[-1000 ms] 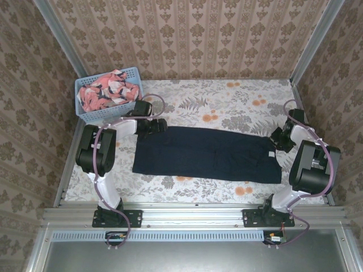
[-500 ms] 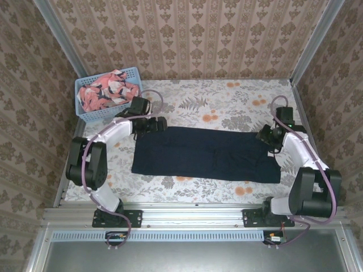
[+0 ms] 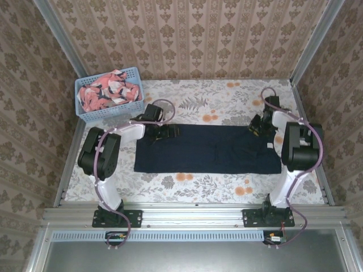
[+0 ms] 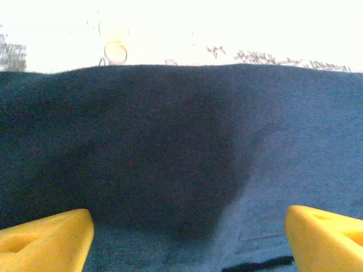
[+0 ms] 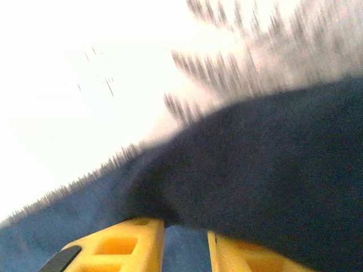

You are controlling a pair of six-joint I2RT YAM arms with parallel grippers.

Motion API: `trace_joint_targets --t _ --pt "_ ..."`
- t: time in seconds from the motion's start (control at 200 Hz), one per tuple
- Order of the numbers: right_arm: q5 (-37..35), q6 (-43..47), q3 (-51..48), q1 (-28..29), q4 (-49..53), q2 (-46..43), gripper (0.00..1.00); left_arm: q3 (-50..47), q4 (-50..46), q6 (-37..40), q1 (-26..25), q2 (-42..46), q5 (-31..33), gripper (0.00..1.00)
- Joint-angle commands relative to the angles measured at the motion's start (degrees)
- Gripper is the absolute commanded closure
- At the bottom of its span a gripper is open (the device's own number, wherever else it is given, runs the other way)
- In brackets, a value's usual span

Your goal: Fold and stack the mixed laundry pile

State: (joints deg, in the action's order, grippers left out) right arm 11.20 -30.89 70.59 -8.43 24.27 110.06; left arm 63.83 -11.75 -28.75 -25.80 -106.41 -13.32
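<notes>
The plain dark navy cloth garment [image 3: 207,150] lies spread flat mid-frame on the floral-patterned table [image 3: 193,184]. The coral-pink garment with navy and white leaf print [image 3: 108,90] sits bunched in the light blue perforated plastic basket [image 3: 110,113] at upper left, partly hidden by its walls. The left gripper [image 3: 172,131] is at the navy garment's upper left edge. Its yellow fingers [image 4: 51,238] are cut off at the wrist view's bottom corners, spread wide and holding nothing. The right gripper [image 3: 253,127] is at the upper right corner. Its blurred wrist view shows narrow-set fingers [image 5: 122,246] under a navy fold, and I cannot tell whether they pinch cloth.

left claw [image 3: 172,131] slid right, right claw [image 3: 253,126] moved farther back
</notes>
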Motion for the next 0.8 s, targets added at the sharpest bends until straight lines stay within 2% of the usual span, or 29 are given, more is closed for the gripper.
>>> trace_joint_targets --t 0.0,0.065,0.145,0.32,0.42,0.445,0.54,0.67,0.795 --pt "2.33 -1.25 7.16 0.08 -1.78 6.15 0.73 3.41 0.43 1.53 0.14 -4.46 2.29 0.11" --pt "3.38 -1.28 10.58 0.3 -0.85 6.99 0.72 7.17 -1.4 3.39 1.4 -6.87 3.56 0.1" --pt "3.39 -0.31 11.2 0.26 -0.52 3.98 0.7 12.48 -4.78 5.55 3.43 -8.35 3.13 0.1" --pt "2.45 4.77 6.8 0.25 5.99 -7.44 0.62 17.01 -10.14 7.68 2.95 -3.16 1.86 0.09" --pt "1.91 6.4 0.57 0.31 10.12 -13.88 0.61 14.01 -8.38 4.95 0.07 1.16 -1.12 0.09" --pt "1.81 6.67 -1.29 0.34 10.81 -15.33 0.61 13.13 -7.76 4.25 -2.33 2.0 -1.49 0.09" --pt "1.22 6.62 -8.06 0.34 12.46 -21.13 0.61 9.59 -3.56 -0.3 -6.53 3.46 -4.45 0.11" --pt "2.64 5.34 -15.94 0.52 12.29 -26.23 0.61 5.24 6.55 -8.49 -11.34 2.18 -10.07 0.23" --pt "1.46 4.54 -20.09 0.78 11.83 -28.2 0.61 5.74 11.41 -13.2 -16.1 -0.89 -11.92 0.27"
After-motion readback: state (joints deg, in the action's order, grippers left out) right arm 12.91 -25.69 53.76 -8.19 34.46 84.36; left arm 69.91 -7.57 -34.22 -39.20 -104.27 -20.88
